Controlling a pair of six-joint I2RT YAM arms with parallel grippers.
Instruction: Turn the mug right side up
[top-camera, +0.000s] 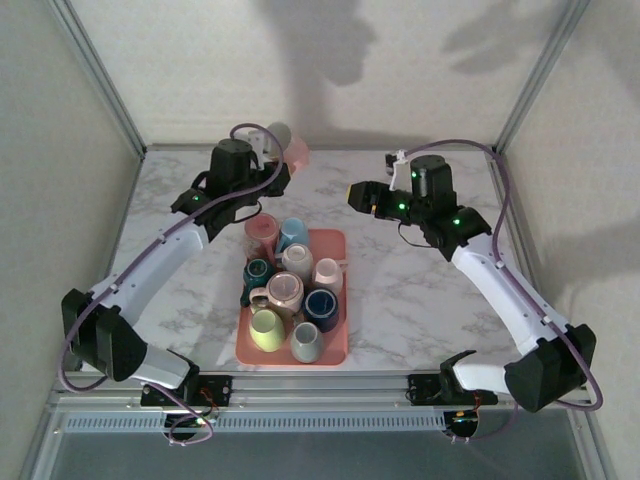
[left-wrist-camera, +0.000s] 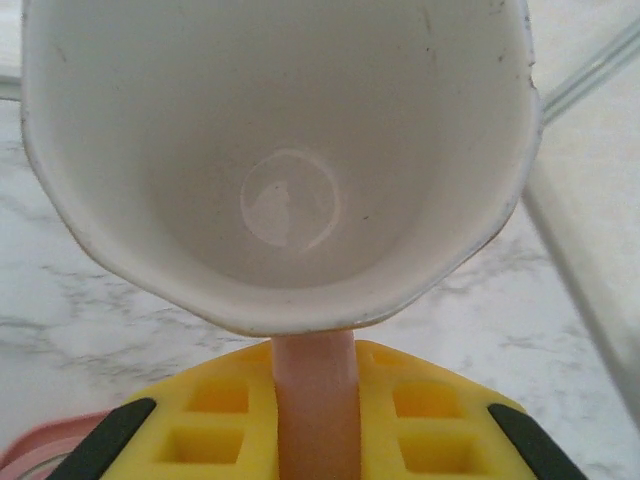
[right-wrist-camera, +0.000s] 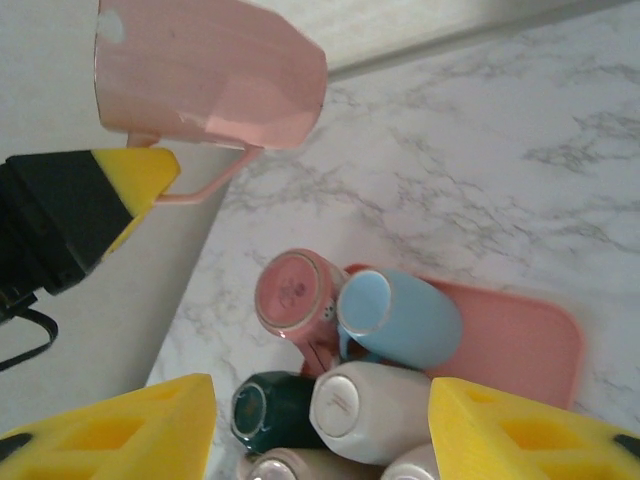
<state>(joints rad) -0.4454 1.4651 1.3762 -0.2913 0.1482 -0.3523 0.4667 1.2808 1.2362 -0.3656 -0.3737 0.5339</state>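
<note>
1. Top external: a marble table (top-camera: 420, 290) is being shown, with a pink tray (top-camera: 338, 345) crowded with mugs at its middle.
2. A pink mug (right-wrist-camera: 210, 75) is being held aloft at the back, its handle being pinched by the left gripper (left-wrist-camera: 315, 430).
3. Nothing is being gripped by the right gripper (right-wrist-camera: 320, 420), its jaws being held apart.

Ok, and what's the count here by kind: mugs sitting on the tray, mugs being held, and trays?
Mugs on the tray: 9
Pink mug held by its handle in the left end effector: 1
Tray: 1
Total: 11 things, 10 of them mugs
</note>
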